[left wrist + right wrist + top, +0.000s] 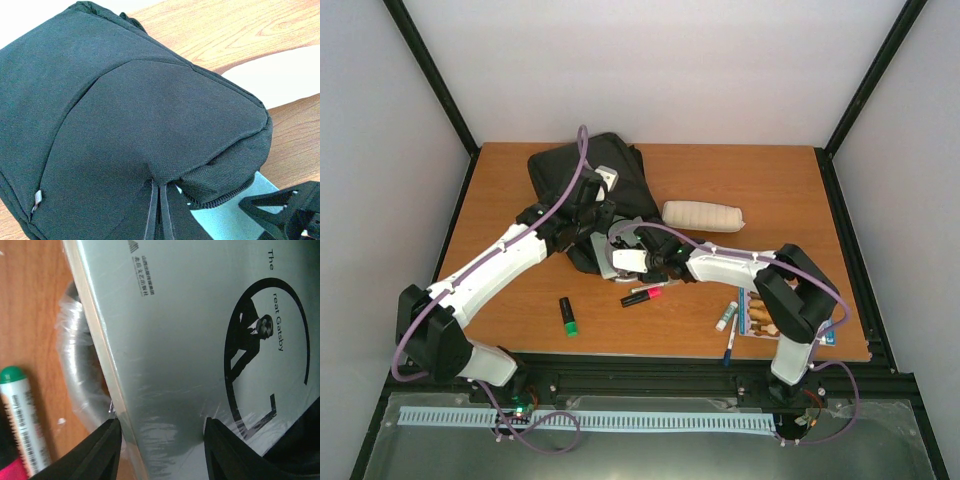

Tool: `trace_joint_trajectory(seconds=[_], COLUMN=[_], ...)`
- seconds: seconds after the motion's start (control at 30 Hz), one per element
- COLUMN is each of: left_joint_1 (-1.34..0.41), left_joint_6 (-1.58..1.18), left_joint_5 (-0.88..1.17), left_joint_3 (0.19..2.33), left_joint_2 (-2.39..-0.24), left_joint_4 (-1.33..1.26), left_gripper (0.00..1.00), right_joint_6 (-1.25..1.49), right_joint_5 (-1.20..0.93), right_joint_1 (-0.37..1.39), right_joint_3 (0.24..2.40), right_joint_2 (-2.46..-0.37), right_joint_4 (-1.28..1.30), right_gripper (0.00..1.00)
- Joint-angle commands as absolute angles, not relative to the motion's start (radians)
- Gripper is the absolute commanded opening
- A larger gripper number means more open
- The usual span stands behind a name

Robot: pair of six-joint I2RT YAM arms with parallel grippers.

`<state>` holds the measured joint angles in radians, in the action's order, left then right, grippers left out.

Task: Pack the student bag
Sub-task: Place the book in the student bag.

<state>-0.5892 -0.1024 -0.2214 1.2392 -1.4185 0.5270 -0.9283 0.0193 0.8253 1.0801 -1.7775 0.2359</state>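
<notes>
The black student bag (582, 165) lies at the back of the table and fills the left wrist view (125, 110). My left gripper (597, 221) is shut on a pinch of its fabric (160, 205) and lifts the near flap. A pale grey-green book (190, 330), "The Great Gatsby", lies at the bag's mouth (225, 217), partly under the flap and over the bag's grey-silver loop (75, 365). My right gripper (162, 427) stands partly open, one fingertip at the spine edge and one on the cover. It also shows in the top view (620, 260).
A white pencil pouch (703, 215) lies right of the bag. A pink and black marker (642, 296), a green marker (568, 316), a glue stick (725, 316), a pen (730, 345) and a printed booklet (757, 312) lie near the front edge.
</notes>
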Motion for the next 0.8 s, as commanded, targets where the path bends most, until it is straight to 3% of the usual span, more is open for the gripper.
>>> trace_joint_trajectory(seconds=[0.0,0.47,0.77], left_joint_1=[-0.581,-0.581,-0.581], left_joint_6=[-0.118,-0.120,-0.126], left_joint_5=[-0.193,-0.148,-0.132], left_joint_3=[1.258,1.256,1.258], left_joint_2=[-1.416,-1.423,-1.432], left_joint_4=[0.453,0.450,0.450], left_gripper=[0.01,0.01,0.01], right_joint_6=[-0.952,-1.005,-1.045], right_joint_5=[0.105,0.225,0.302], right_joint_1=[0.833,0.833,0.832], right_joint_3=[1.113,1.204,1.214], right_joint_2=[-1.809,-1.968,-2.059], right_joint_4=[0.124,-0.146,-0.322], right_gripper=[0.44,0.29,0.26])
